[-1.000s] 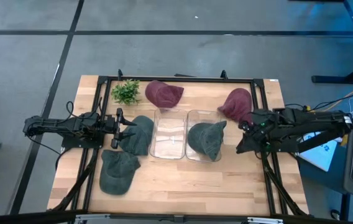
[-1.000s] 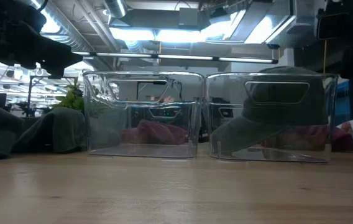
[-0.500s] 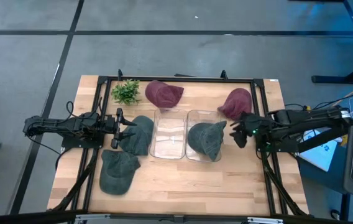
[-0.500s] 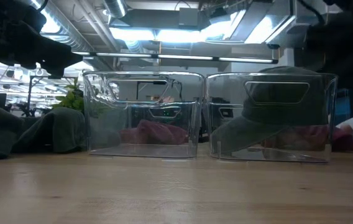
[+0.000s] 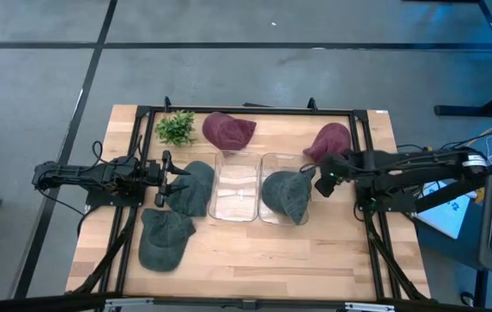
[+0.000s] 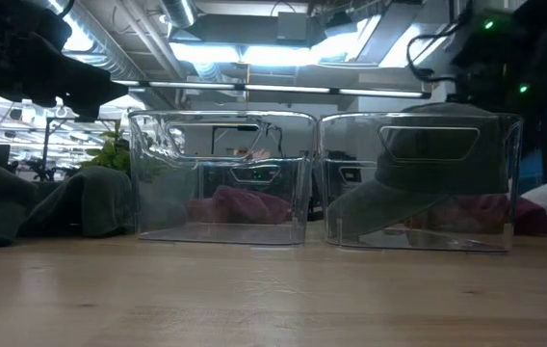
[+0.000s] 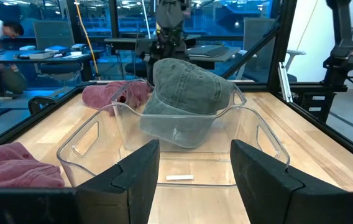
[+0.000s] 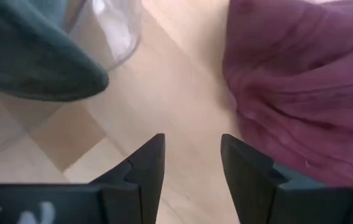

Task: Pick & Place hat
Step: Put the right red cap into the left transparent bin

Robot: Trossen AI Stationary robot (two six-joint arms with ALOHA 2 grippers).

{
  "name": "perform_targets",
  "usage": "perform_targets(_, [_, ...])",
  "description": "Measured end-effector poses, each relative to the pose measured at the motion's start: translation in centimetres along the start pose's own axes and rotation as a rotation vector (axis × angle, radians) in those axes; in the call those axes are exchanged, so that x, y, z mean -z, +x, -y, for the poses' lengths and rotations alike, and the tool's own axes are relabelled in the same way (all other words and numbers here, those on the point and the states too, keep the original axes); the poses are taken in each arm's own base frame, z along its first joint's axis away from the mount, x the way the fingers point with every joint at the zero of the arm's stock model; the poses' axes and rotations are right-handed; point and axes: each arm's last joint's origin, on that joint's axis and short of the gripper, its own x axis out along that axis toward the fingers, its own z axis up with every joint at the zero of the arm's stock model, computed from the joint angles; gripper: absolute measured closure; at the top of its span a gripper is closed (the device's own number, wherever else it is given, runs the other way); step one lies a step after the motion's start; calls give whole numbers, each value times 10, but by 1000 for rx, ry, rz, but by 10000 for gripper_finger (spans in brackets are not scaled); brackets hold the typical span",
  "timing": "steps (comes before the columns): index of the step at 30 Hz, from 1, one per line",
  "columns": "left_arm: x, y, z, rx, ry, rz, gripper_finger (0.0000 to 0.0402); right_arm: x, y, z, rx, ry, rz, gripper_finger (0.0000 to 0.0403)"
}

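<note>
Currently right gripper fingers gape empty; maroon hat just beside them could bunch if nudged

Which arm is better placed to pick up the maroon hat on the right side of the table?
The right arm, probably. Its hand hovers open beside the maroon hat, which fills the right side of its wrist view. The left hand waits beyond both clear bins.
</note>
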Motion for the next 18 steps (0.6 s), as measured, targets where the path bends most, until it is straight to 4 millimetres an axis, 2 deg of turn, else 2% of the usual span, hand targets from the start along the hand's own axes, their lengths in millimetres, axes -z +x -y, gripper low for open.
perform_targets(5, [0,0,0,0,0,0,208,-17,7,-1,9,-1,-82,215])
perform_targets(10, [0,0,0,0,0,0,208,-33,12,6,141,-24,-91,176])
perform_targets(14, [0,0,0,0,0,0,208,-36,22,11,186,1,-143,155])
perform_targets(18, [0,0,0,0,0,0,208,-37,32,13,201,2,-194,151])
